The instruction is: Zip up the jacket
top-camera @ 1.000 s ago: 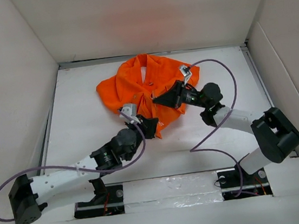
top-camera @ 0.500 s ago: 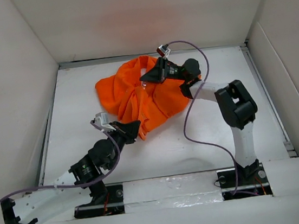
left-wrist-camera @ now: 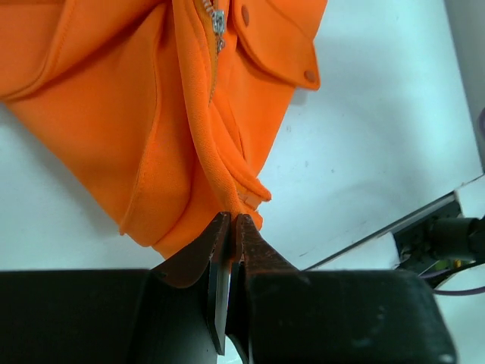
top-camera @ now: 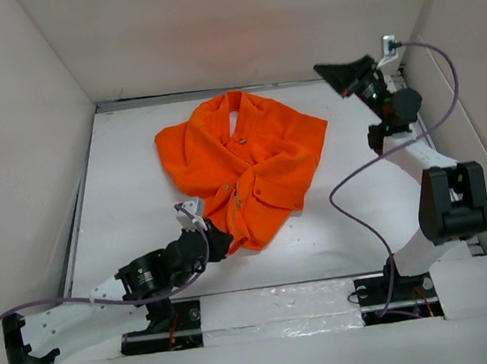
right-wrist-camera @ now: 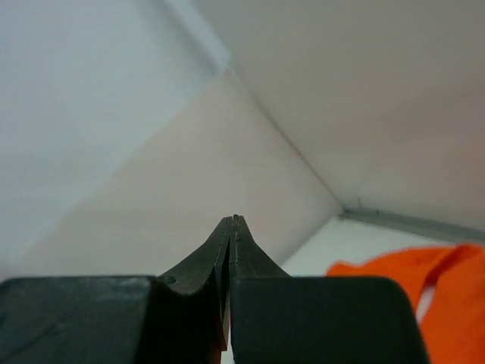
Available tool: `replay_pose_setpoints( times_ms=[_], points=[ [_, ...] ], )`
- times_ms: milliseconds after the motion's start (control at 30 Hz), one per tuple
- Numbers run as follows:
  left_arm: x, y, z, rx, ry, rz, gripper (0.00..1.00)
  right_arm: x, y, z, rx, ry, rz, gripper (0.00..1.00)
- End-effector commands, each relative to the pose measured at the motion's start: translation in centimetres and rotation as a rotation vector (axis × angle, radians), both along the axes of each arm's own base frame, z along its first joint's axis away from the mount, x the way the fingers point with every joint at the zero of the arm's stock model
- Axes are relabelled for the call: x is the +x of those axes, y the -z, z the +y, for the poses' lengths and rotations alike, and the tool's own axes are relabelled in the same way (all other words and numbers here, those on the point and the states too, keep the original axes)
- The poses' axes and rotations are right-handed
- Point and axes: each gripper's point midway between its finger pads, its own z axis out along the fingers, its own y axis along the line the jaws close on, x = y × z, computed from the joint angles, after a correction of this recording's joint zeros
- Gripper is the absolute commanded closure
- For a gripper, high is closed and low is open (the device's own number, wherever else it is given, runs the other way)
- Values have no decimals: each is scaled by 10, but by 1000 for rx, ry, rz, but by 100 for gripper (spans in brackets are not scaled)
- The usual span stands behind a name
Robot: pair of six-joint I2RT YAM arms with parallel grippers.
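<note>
Jacket (top-camera: 250,159) lies rumpled on the white counter (top-camera: 139,204), toward the back and about mid-width. Collar at the far end, hem toward the arms. Bright orange. The two front edges meet along the middle, running from collar to near hem. Cloth is bunched on the left side and flatter on the right.

Left hand (top-camera: 226,241): low over the counter at the jacket's near hem, arm folded, its elbow out to the left of its base. In the wrist view the fingertips (left-wrist-camera: 250,243) are pressed together on the bottom end of the front edge, pinching a narrow fold of orange cloth right at the hem. From the pinch a ridge of fabric runs up to the silvery zipper pull (left-wrist-camera: 218,19), near the top edge of that view. Whether the teeth below the pull are joined cannot be told. Right of the ridge is a pocket flap (left-wrist-camera: 276,45) with a round snap (left-wrist-camera: 309,75) at its corner, same orange.

Right hand (top-camera: 318,69): raised high near the back right corner, well apart from the jacket, pointing up toward the left wall. In its wrist view the fingers (right-wrist-camera: 250,262) are pressed together with nothing between them, and only walls show behind the tips. A patch of orange shows at the lower right of that view. A purple cable (top-camera: 352,195) loops off the right arm above the counter.
</note>
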Motion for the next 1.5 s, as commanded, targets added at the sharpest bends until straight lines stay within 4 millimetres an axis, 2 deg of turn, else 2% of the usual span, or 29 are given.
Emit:
replay_pose_setpoints(
  times_ms=[0,33,67,100,133,167,200,233,267,333,367,433,533,567,600,633,700,733,800,900,967,1133,1467],
  points=[
    [9,-35,1,-50,-55,-34,100,-70,90,69,-261,-190,-5,100],
    [5,-34,0,-59,-41,-12,100,-90,135,82,-326,-233,76,100],
    [2,-31,-1,-68,-35,3,100,-103,154,93,-420,-227,17,100],
    [-4,-23,-2,-87,-20,34,100,-136,175,116,-494,-313,63,100],
    [-7,-18,-2,-97,-14,52,100,-150,188,126,-573,-337,50,100],
    [-10,-14,-3,-111,-10,67,100,-148,202,130,-706,-270,-20,100],
    [-13,-9,-3,-122,-3,81,100,-166,231,133,-813,-306,72,100],
    [-16,-4,-3,-140,-2,97,100,-185,224,145,-856,-316,2,100],
    [-17,-2,-2,-144,-5,104,100,-187,232,142,-893,-278,2,100],
    [-18,-3,0,-157,-14,112,100,-199,221,148,-856,-257,-81,98],
    [-18,-3,0,-163,-13,114,100,-201,215,150,-850,-217,-113,92],
    [-19,-2,-2,-166,-8,120,100,-197,218,154,-897,-188,-129,77],
    [-19,0,-1,-152,-14,130,100,-186,230,171,-972,-204,-226,69],
    [-18,-1,-2,-153,-14,125,100,-190,233,181,-978,-253,-292,68],
    [-18,-2,-2,-153,-15,123,100,-187,248,186,-1002,-282,-280,67],
    [-18,-4,-2,-157,-12,118,100,-183,246,191,-1001,-283,-299,67],
    [-18,-7,-4,-169,-8,113,100,-187,245,201,-978,-339,-376,67],
    [-18,-7,-4,-173,-3,111,100,-186,252,204,-981,-345,-372,66],
    [-19,-7,-4,-182,5,104,100,-185,255,211,-953,-362,-396,59],
    [-19,-10,-6,-198,17,94,100,-187,254,220,-910,-395,-431,55],
    [-20,-11,-7,-205,25,89,100,-188,264,225,-902,-432,-414,52],
    [-21,-10,-8,-205,41,86,100,-188,262,234,-868,-438,-435,48],
    [-22,-11,-15,-219,71,79,100,-208,252,247,-830,-497,-512,44]
  ],
)
